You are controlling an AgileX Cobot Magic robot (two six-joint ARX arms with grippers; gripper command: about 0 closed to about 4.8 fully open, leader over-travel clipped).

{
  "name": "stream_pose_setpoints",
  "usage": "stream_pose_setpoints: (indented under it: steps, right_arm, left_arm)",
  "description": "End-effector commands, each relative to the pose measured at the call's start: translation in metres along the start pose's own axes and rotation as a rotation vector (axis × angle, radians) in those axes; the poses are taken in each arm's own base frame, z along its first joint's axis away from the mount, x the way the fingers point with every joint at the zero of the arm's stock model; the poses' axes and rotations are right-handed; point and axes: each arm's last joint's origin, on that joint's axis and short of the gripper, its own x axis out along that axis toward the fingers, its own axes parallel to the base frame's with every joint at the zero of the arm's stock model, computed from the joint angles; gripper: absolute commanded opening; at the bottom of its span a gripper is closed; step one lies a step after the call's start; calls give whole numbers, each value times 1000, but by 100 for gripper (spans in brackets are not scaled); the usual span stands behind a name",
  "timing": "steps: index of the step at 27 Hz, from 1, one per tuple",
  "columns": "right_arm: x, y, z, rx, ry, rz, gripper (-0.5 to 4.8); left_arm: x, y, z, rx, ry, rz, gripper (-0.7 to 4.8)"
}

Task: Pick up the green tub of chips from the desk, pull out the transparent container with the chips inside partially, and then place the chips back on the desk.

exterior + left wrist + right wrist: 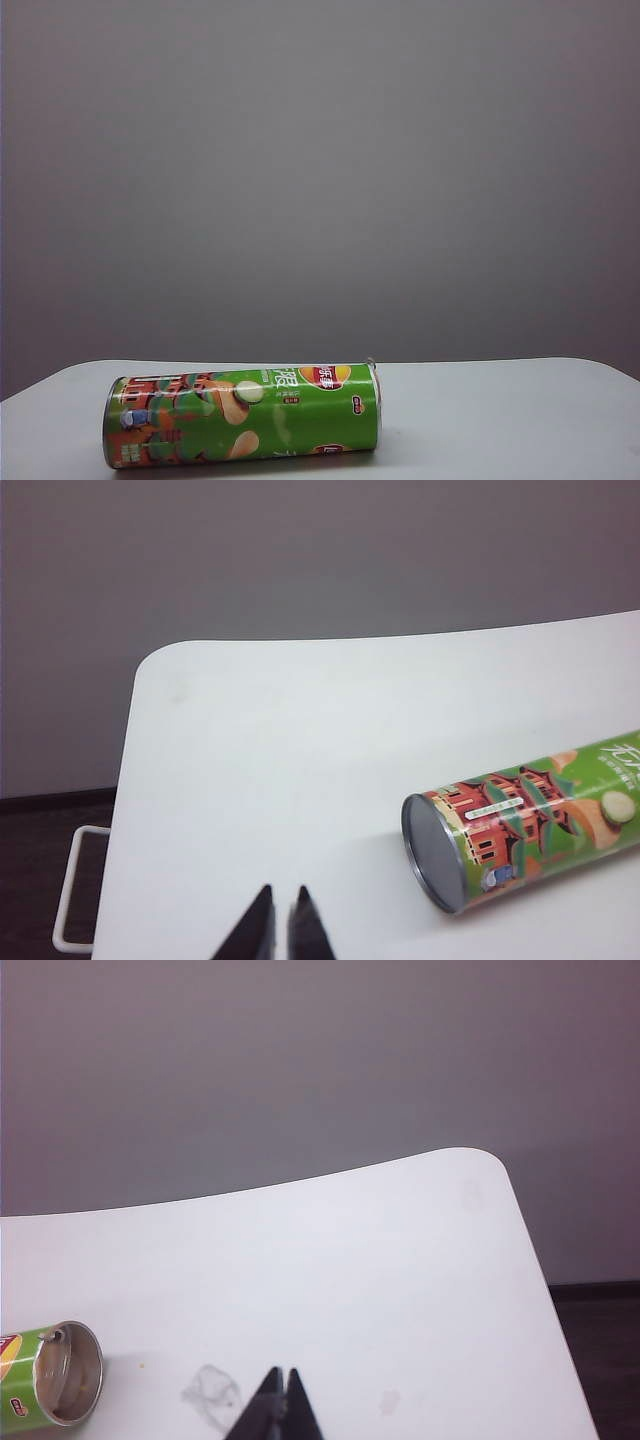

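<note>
The green tub of chips (242,417) lay on its side at the near left of the table (500,420), untouched. The left pincer (280,912) and right pincer (283,1388) were closed and empty, probably parked before reaching.

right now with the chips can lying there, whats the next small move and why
Probably open the left end effector and reach toward the green tub of chips. The tub lies untouched on the desk, and both the left and the right end effector are shut, empty and apart from it.
</note>
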Motion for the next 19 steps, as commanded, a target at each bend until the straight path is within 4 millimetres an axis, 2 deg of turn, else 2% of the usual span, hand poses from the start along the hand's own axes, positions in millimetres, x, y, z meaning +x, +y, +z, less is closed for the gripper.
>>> stream_pose_setpoints:
  steps: [1, 8, 10, 12, 19]
  right_arm:
    - [1, 0, -1, -3, -2, -5, -1]
    - [1, 0, -1, -3, -2, -5, -1]
    - [1, 0, -1, -2, -5, -3, -1]
    - [-1, 2, 6, 0, -28, 36, -2]
    - [-16, 9, 44, 19, -167, 5, -3]
  left_arm:
    - [0, 0, 0, -3, -1, -2, 26]
    - [0, 0, 1, -8, -8, -8, 26]
    - [-1, -1, 4, -62, -21, -46, 26]
    - [-8, -3, 25, -136, -86, -122, 25]
    - [-27, -2, 84, -118, -229, -123, 24]
